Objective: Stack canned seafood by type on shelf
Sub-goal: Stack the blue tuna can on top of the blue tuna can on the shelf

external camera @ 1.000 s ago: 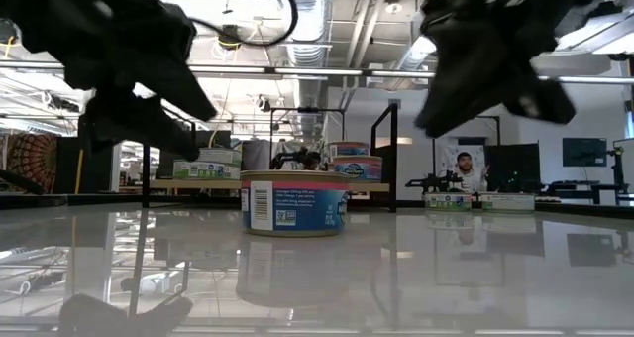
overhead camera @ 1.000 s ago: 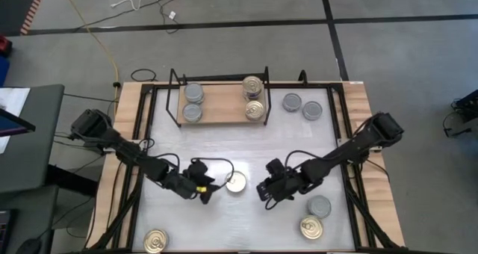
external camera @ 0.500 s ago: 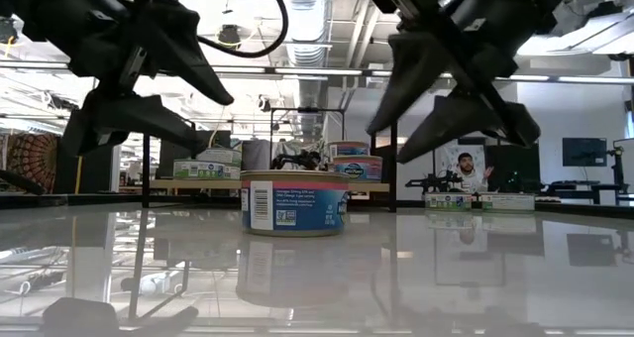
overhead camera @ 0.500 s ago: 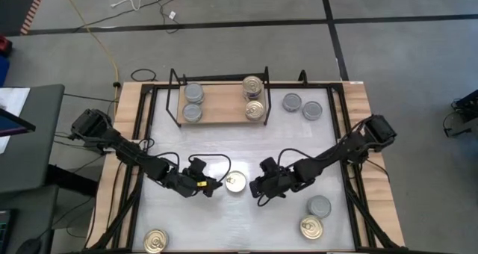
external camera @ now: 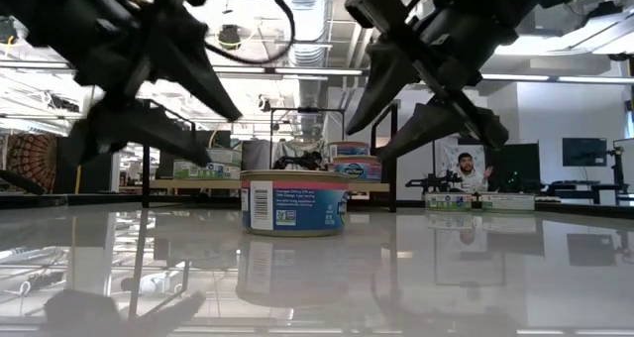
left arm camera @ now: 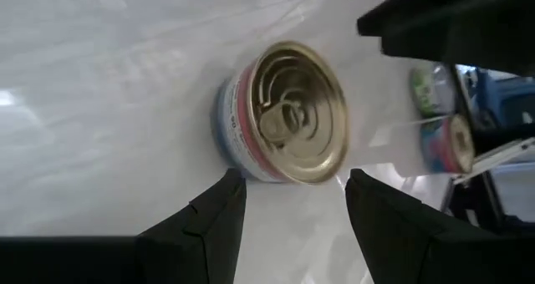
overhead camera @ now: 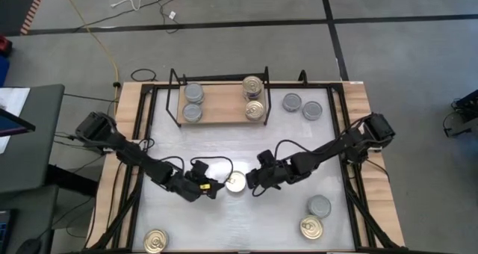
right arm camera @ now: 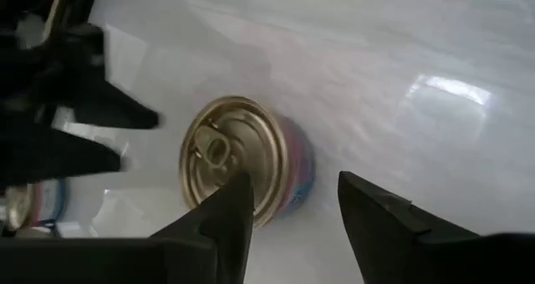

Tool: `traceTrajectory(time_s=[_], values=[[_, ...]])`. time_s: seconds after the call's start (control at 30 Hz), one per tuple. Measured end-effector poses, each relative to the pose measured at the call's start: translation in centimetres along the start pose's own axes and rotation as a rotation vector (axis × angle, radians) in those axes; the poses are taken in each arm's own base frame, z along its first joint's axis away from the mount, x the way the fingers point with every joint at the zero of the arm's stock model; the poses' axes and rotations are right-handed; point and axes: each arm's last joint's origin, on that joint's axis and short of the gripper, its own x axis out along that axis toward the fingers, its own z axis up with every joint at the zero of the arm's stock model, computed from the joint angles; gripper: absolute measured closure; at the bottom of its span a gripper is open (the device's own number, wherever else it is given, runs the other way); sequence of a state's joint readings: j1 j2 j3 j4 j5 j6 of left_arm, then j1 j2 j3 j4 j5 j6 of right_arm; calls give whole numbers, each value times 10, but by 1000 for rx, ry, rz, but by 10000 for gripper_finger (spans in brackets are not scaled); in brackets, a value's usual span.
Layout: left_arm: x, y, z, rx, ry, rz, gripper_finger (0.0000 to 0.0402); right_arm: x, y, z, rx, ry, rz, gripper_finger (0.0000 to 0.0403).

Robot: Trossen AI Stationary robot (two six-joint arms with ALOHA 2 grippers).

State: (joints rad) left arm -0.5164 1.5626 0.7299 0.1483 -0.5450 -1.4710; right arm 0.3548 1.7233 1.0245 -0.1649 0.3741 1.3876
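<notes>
Left claw (overhead camera: 213, 188) about half open, low over the white surface (overhead camera: 284, 142), just left of a gold-top can (overhead camera: 236, 182) at mid-surface; fingers (left arm camera: 209, 225) flank the can but sit apart from it in the left wrist view. Right claw (overhead camera: 252, 185) also about half open, just right of the same can, nothing gripped (both claws point at that one can from opposite sides). Can stands upright, ring pull up, blue-pink label.

Shelf (overhead camera: 220, 108) at the far edge of the surface: wood board in black wire frame. On it, three grey-top cans (overhead camera: 193, 93) at its left end, the back ones stacked two high, and three gold-top cans (overhead camera: 253, 84) at its right end, the back ones stacked two high; middle of the board bare.

Loose cans on the surface: two grey-top ones (overhead camera: 292, 101) touching just right of the shelf, a grey one (overhead camera: 320, 206) and a gold one (overhead camera: 311, 227) near the front right corner, one gold (overhead camera: 154, 241) at the front left corner.

A person (external camera: 464, 168) sits far back in the room.
</notes>
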Motion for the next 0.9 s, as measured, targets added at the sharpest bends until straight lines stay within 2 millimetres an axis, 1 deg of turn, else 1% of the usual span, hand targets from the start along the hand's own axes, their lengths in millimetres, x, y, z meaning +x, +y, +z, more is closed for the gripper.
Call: traceTrajectory(time_s=[0.13,0.23,0.3,0.4,0.47,0.57,0.67,0.73,0.83,0.9], values=[[11,8,-1,-13,28,41,205,-2,1,-4,-9,13,7,218],[12,8,1,-19,29,42,205,-1,0,-3,-7,15,-5,227],[14,8,4,-16,21,45,205,-1,3,-3,22,10,24,232],[16,9,8,-17,23,51,205,-5,10,-10,19,1,85,235],[16,9,9,-9,30,51,205,-6,6,-12,-5,-3,40,238],[17,9,9,-5,32,52,205,-3,-1,-7,24,-15,-17,240],[17,9,9,-5,36,52,205,-4,7,-7,48,-36,59,241],[17,9,9,-5,36,52,205,0,10,-11,12,-37,78,241],[17,9,9,-3,36,53,205,13,-3,-16,9,-12,-13,241],[17,9,8,0,52,51,205,17,-4,-14,40,-16,-8,241]])
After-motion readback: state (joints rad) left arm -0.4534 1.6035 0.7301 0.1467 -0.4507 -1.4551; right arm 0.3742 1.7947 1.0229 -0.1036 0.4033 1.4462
